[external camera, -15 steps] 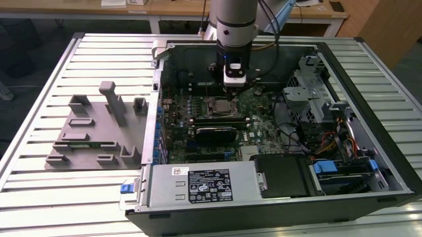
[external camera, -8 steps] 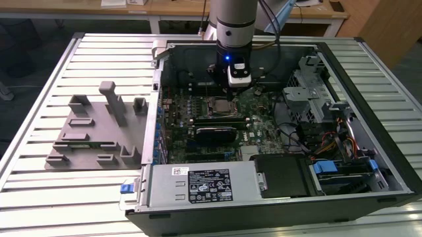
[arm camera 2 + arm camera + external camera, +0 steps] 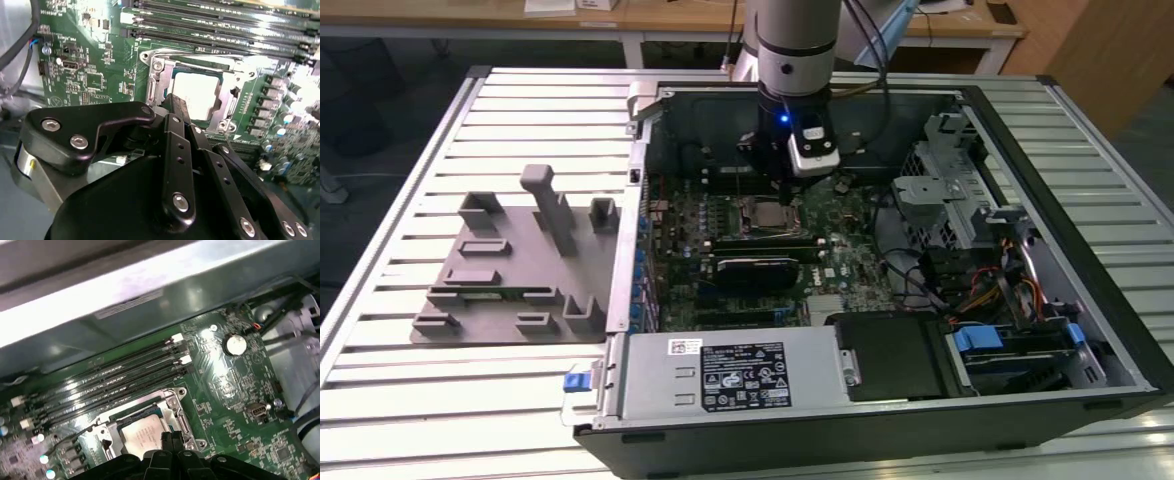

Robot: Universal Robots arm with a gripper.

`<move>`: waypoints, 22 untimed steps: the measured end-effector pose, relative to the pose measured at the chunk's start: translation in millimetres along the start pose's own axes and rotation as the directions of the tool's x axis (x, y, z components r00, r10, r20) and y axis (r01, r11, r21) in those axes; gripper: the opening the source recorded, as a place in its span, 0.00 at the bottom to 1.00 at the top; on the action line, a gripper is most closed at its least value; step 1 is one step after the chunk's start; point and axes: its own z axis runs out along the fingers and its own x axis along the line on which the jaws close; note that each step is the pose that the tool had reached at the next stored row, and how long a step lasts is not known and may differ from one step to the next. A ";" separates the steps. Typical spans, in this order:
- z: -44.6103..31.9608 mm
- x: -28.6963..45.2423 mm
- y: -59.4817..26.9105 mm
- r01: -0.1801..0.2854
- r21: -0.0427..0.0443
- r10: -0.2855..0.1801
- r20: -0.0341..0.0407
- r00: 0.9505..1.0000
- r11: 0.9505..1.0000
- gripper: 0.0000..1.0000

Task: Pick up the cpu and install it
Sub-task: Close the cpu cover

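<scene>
- The gripper (image 3: 169,436) hangs low inside the computer case (image 3: 881,440). Its two fingertips are pressed together, with nothing seen between them.
- The cpu (image 3: 142,432) lies flat in the socket (image 3: 155,75) on the motherboard (image 3: 225,405), silvery plate up. It appears to be seated there already.
- The chip is directly beneath the tool. In both wrist views the closed tips stand over one edge of the plate, not its middle; whether they touch it cannot be told.
- Being square, the cpu has no long axis. Its sides run parallel to the memory slots (image 3: 115,380).

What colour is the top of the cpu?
Silvery grey; the cpu shows best in the first wrist view.
</scene>
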 end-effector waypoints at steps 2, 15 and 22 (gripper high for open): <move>0.2 0.1 0.0 0.030 -0.001 -0.030 0.000 1.000 1.000 0.11; 1.9 1.4 -0.5 0.214 -0.002 -0.214 0.003 0.977 0.977 0.11; 2.7 2.5 -0.9 0.298 0.001 -0.298 0.005 0.955 0.955 0.11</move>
